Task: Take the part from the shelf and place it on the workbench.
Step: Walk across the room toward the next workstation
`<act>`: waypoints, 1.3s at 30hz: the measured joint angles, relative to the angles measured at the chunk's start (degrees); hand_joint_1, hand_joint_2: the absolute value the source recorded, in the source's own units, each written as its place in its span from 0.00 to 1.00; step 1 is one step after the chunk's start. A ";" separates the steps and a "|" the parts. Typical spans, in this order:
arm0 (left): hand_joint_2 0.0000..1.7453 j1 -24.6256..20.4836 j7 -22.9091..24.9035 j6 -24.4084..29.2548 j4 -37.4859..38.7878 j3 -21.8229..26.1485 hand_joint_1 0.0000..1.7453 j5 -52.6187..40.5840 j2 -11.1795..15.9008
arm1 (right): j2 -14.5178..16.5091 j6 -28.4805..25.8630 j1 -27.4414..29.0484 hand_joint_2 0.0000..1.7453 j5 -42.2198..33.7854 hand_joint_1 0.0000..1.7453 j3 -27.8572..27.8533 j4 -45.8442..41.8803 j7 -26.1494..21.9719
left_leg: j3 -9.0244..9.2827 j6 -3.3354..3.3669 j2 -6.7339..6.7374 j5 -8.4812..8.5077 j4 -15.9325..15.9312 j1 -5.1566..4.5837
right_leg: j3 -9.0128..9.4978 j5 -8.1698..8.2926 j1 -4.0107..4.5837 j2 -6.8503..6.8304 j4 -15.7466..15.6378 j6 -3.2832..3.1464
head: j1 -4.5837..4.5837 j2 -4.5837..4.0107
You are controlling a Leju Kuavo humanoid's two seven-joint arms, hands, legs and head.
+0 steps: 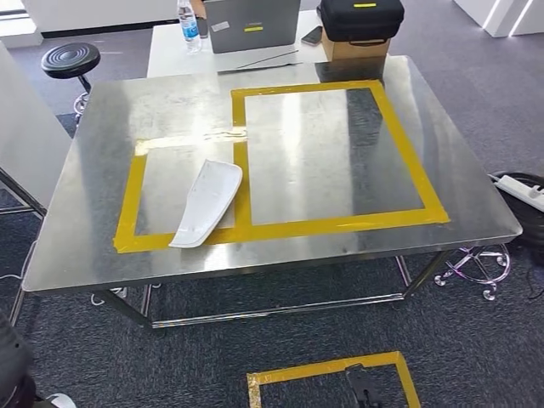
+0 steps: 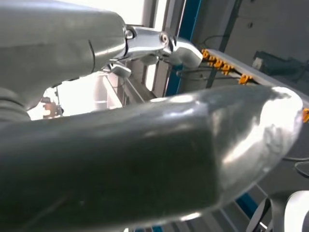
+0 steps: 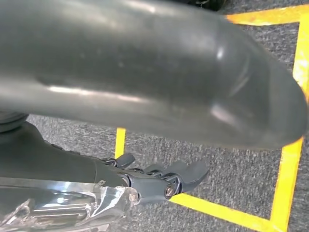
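- Hands first: left hand (image 2: 153,140) seen from its wrist camera, thumb and fingers extended and apart, nothing between them, so released. Right hand (image 3: 156,121) likewise: fingers stretched out with only carpet and yellow floor tape (image 3: 287,169) behind them, empty.
- Workbench (image 1: 76,246): large steel-topped table, the biggest thing ahead of the robot. Two yellow tape rectangles (image 1: 401,149) on top, a big one toward the right, a smaller one adjoining on the left.
- Part (image 1: 206,204): white, curved, elongated panel lying flat on the bench in the smaller left rectangle. Its near end overlaps the front tape line. Long axis runs diagonally, from near-left up to far-right, wide end toward the shared tape divider.
- Key relation: the part sits left of bench centre, so I judge the left hand the nearer one if any adjustment is wanted. Both arms look hung low, off the bench top; the right wrist camera looks at the floor.
- Judgement: placement looks done, both hands free of the part.
- Small stuff on a white table behind the bench: laptop (image 1: 253,24), black case (image 1: 362,19), water bottle (image 1: 188,24); black stool (image 1: 70,59) far left.
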 joint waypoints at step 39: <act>1.00 -0.09 0.00 1.57 1.50 -1.58 0.00 0.28 0.28 | 0.13 0.02 -0.44 0.00 1.67 0.00 -0.79 -0.27 -0.61 | -5.81 -0.33 0.22 -2.49 10.59 0.03 | 0.52 -0.34 0.28 -0.22 -0.52 -0.55 | -0.24 0.00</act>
